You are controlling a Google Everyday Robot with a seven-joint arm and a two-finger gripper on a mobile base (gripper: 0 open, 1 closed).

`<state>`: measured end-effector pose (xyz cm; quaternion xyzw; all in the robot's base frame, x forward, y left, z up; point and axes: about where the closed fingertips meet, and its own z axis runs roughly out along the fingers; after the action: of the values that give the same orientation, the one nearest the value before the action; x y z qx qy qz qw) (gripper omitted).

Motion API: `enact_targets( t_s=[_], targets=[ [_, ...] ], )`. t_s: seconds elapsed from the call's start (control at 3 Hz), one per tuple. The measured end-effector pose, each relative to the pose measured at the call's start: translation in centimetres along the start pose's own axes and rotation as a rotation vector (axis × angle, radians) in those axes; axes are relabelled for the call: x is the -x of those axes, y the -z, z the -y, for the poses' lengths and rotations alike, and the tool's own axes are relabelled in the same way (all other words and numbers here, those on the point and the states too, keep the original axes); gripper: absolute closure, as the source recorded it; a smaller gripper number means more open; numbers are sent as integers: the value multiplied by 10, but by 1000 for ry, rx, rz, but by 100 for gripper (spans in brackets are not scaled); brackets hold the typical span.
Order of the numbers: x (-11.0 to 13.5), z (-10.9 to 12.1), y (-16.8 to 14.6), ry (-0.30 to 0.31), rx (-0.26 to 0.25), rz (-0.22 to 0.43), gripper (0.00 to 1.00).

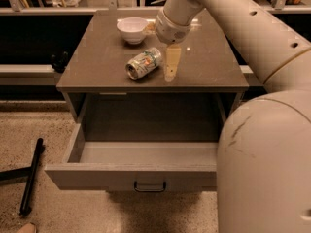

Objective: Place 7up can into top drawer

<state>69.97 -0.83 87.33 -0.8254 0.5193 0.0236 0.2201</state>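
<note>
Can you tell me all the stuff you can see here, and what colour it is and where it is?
7up can: one, pale white-green with silver ends, lying on its side on the cabinet top.
bowl: one, white, at the back of the cabinet top, behind the can.
top drawer: one, grey, pulled open under the cabinet top.
drawer handle: one, dark, middle of the drawer front.
cabinet: one, grey-brown, middle of the view.
black bars: two, black, on the speckled floor at the left.
arm: one, cream-white, reaching in from the right over the cabinet top.
gripper: one, pale tan, pointing down just right of the can.
</note>
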Motion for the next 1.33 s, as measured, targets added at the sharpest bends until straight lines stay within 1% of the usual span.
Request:
enact_targets(
  t_s=[0.33,0.67,1.0,1.33],
  targets=[
    [4,8,-18,6,16,18,0],
    [7,14,-31,9,29,27,18],
    [5,16,-39,-7,44,26,47],
    [4,14,-38,-9,46,16,70]
  ],
)
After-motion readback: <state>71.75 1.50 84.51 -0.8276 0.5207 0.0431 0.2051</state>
